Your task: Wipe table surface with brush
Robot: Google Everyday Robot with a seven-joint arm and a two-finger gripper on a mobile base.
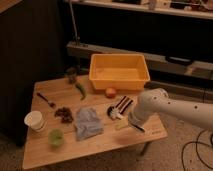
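Observation:
The brush (114, 113) lies on the table surface (100, 142), its round whitish head near the table's middle right and its handle running right and toward the front. My gripper (130, 121) hangs at the end of the white arm (155, 106), low over the middle of the handle and hiding part of it. The dark handle tip (139, 129) sticks out past the gripper. The jaws stand open and the brush rests on the wood.
A yellow bin (119, 72) sits at the back. An orange fruit (110, 92) and a striped block (123, 103) lie just behind the brush. Left of it are a crumpled cloth (88, 122), green cup (56, 137), white cup (35, 120), spoon (46, 99) and green pepper (80, 90).

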